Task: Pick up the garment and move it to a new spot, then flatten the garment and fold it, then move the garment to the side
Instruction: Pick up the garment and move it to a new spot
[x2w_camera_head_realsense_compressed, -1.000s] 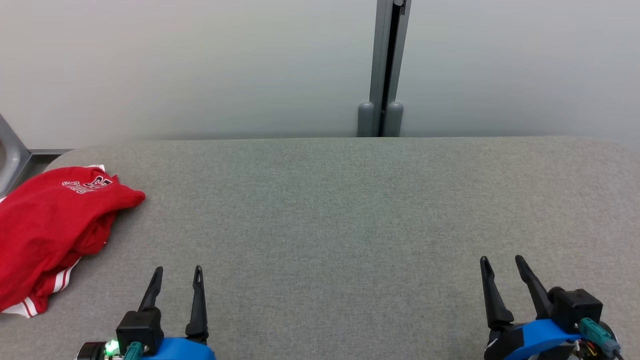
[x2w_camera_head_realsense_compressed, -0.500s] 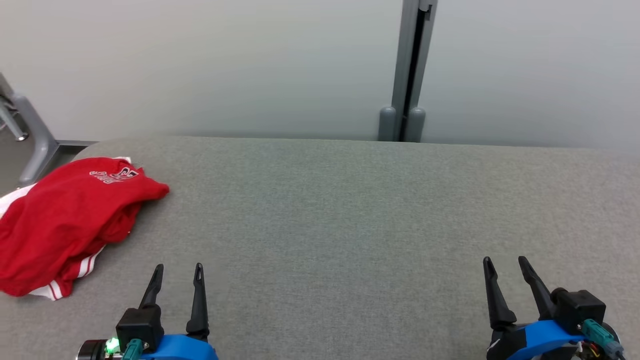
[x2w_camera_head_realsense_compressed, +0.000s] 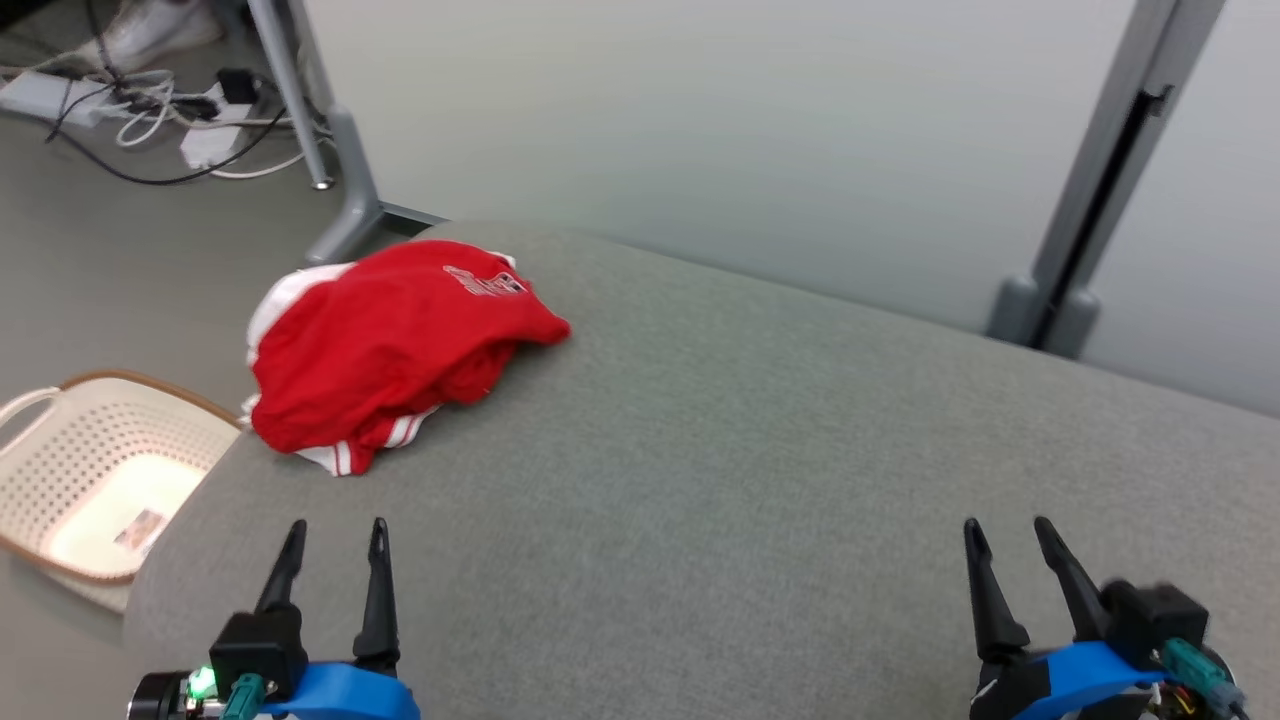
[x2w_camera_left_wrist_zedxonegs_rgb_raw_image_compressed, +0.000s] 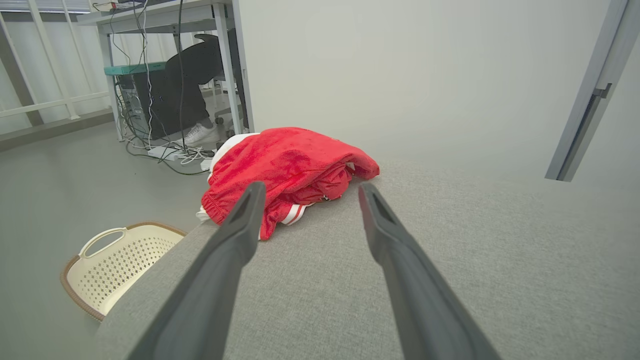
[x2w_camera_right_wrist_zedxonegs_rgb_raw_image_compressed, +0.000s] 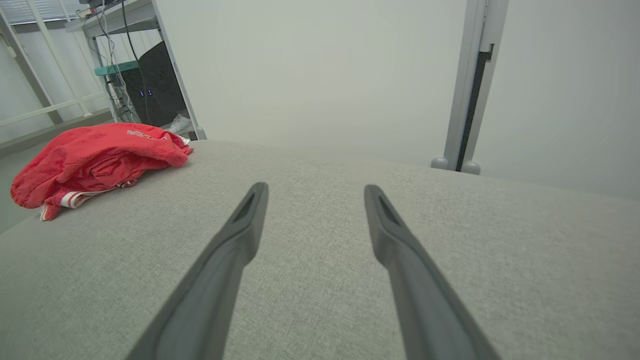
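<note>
A crumpled red garment (x2w_camera_head_realsense_compressed: 385, 350) with white trim and white lettering lies bunched at the far left corner of the grey table (x2w_camera_head_realsense_compressed: 760, 450). In the left wrist view the garment (x2w_camera_left_wrist_zedxonegs_rgb_raw_image_compressed: 285, 167) sits ahead, beyond the fingertips. From the right wrist it shows as the garment (x2w_camera_right_wrist_zedxonegs_rgb_raw_image_compressed: 95, 160) far off to the left. My left gripper (x2w_camera_head_realsense_compressed: 335, 535) hovers open and empty at the near left, well short of the cloth. Over the near right of the table my right gripper (x2w_camera_head_realsense_compressed: 1005, 530) is open too, with nothing between its fingers.
A cream perforated basket (x2w_camera_head_realsense_compressed: 90, 470) stands on the floor left of the table; it shows again as the basket (x2w_camera_left_wrist_zedxonegs_rgb_raw_image_compressed: 117, 265) below the table edge. Cables and a power strip (x2w_camera_head_realsense_compressed: 150, 120) lie under a desk behind. A grey partition post (x2w_camera_head_realsense_compressed: 1090, 200) rises behind the table.
The head camera has swung to the left, bringing the garment toward the middle and revealing the basket and floor. Both grippers stay open in the same place in the picture.
</note>
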